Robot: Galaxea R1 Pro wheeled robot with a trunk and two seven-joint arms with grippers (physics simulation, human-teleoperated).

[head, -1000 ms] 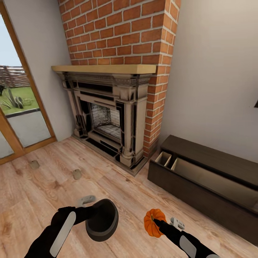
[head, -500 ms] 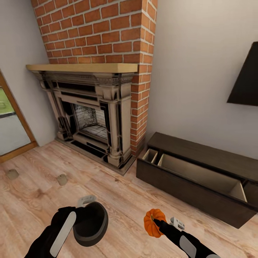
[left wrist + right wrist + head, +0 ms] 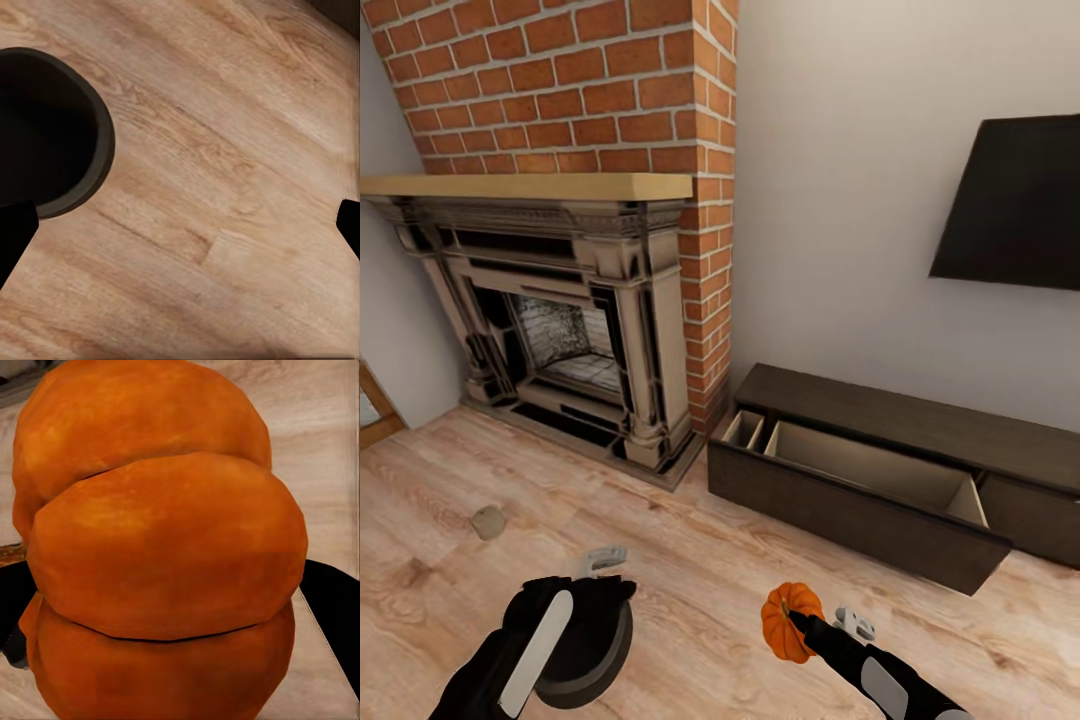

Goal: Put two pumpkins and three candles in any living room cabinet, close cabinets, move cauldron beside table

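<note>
The right hand (image 3: 792, 622) is clamped on a pumpkin (image 3: 790, 620), holding it above the wooden floor (image 3: 690, 560) low in the head view, right of centre; in the right wrist view the pumpkin's (image 3: 161, 547) orange ribbed body sits close against the camera, with the dark fingers (image 3: 330, 592) showing at either side of it; its brownish stem faces the head camera. The left hand (image 3: 603, 562) hangs over the floor at the lower left of the head view, its dark fingertips pointing to the right, and its fingers (image 3: 351, 225) stand wide apart in the left wrist view with nothing between them. The cauldron (image 3: 585, 650), black and round, stands on the floor just under and beside the left arm (image 3: 520, 650), partly hidden by it; the left wrist view shows its dark rim (image 3: 101, 150) and black inside against the boards. One candle (image 3: 487, 521), a stubby beige-grey cylinder, stands on the floor further left, in front of the fireplace (image 3: 560, 340); the fireplace has a pale wooden mantel (image 3: 530, 186) and a red brick chimney (image 3: 580, 90) above. The cabinet (image 3: 880, 470), long, low and dark brown, stands along the pale wall to the right of the fireplace; one wide drawer (image 3: 860, 475) is pulled out, showing a pale wood interior with a small divided compartment at its left end; the pumpkin is well short of it. A dark flat screen (image 3: 1015, 205) hangs on the wall above the cabinet.
</note>
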